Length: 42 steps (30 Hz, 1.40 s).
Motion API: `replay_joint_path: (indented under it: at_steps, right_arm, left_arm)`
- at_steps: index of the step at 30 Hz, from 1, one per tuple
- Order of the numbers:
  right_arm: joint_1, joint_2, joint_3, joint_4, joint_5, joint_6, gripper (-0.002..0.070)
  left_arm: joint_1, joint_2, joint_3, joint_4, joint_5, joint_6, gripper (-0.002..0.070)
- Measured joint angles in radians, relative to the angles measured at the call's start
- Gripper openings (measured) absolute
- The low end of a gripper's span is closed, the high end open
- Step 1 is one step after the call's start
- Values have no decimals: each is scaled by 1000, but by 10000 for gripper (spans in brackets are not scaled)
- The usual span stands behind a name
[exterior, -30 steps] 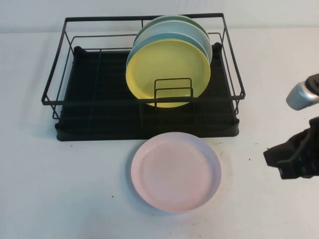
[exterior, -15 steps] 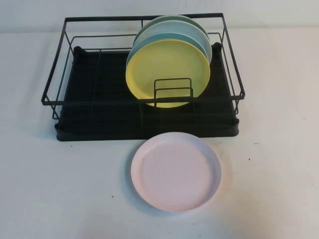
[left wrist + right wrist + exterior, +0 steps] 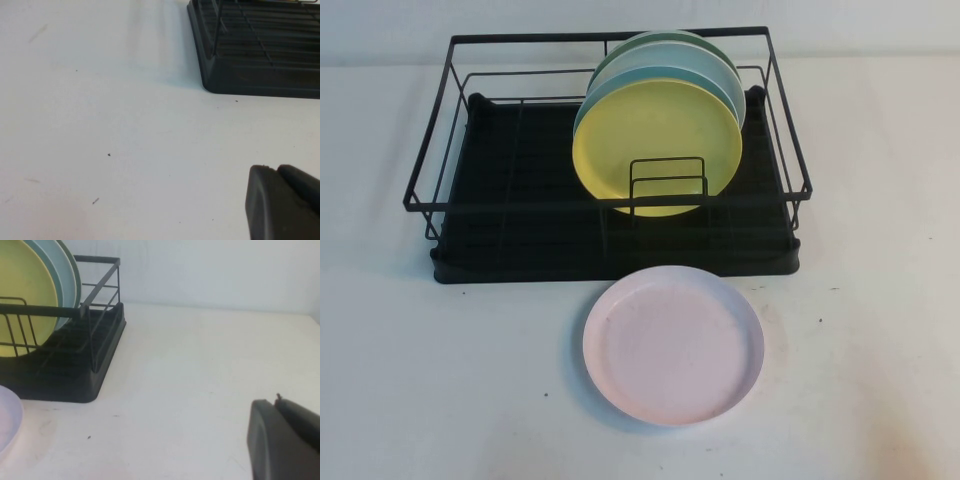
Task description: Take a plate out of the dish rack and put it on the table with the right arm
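With the plate (image 3: 673,345) flat on the tabletop (image 3: 880,330) before the dish rack (image 3: 610,240), both grippers sit off near the side edges: left gripper (image 3: 282,202) and right gripper (image 3: 285,440), finger state unclear

- A round pale pink plate (image 3: 673,345) with a raised rim lies flat, face up, on the white surface (image 3: 880,330), just in front of the dish rack.
- The black wire dish rack (image 3: 610,160) sits on its black drip tray, holding upright plates.
- The left gripper (image 3: 282,202) and right gripper (image 3: 285,442) each hang over bare surface beside the rack.
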Motion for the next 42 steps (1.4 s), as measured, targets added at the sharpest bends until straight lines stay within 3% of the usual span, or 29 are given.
replay_joint_path:
  at_steps: [18,26,30,42]
  right_arm:
    - [-4,-42,13,29,-20,-4,-18]
    - [-4,-42,13,-365,132,444,-18]
    - [-4,-42,13,-391,225,486,-18]
    - [-4,-42,13,-396,226,506,-18]
  left_arm:
    - [0,0,0,0,0,0,-4]
    - [0,0,0,0,0,0,-4]
    - [0,0,0,0,0,0,-4]
    - [0,0,0,0,0,0,-4]
